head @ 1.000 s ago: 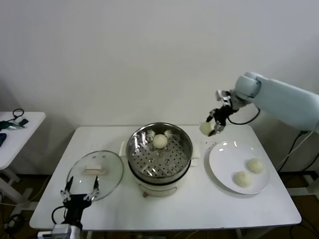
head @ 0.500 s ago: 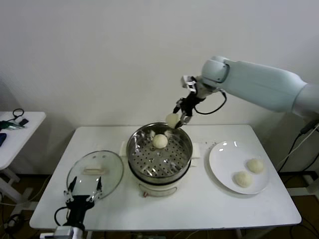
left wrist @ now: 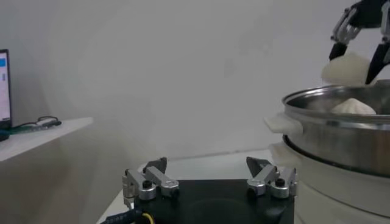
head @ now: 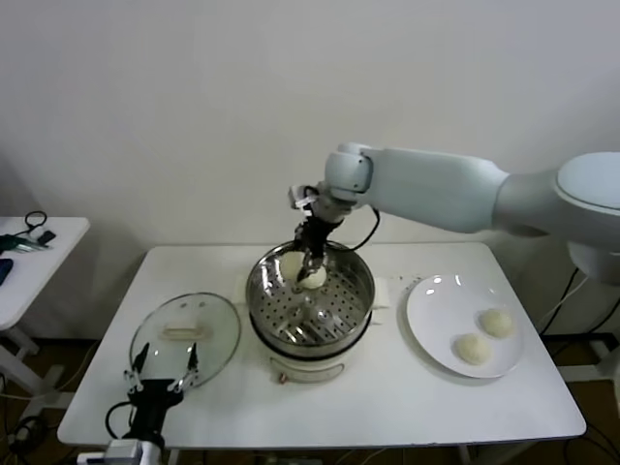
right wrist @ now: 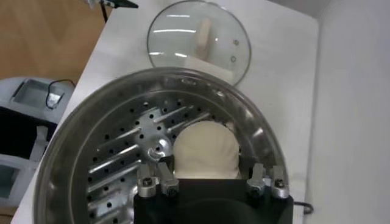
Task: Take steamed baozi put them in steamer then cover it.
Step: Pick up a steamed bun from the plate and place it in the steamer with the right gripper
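My right gripper (head: 308, 256) is shut on a cream-white baozi (head: 292, 263) and holds it just above the steamer (head: 256, 293), over the tray's far left part. The right wrist view shows this baozi (right wrist: 205, 149) between the fingers, above the perforated tray (right wrist: 116, 158). A second baozi (head: 313, 278) lies on the tray beside it. Two more baozi (head: 497, 323) (head: 472, 348) lie on the white plate (head: 433, 312). The glass cover (head: 184, 334) lies flat on the table left of the steamer. My left gripper (head: 158, 376) is open and empty at the table's front left, by the cover.
A small white side table (head: 39, 254) with cables stands at the far left. The steamer's white handles (left wrist: 284, 123) stick out to both sides. The white wall is close behind the table.
My right gripper has carried the baozi leftward from beside the plate, past the pot's far rim, to above the tray. The left arm has not moved.
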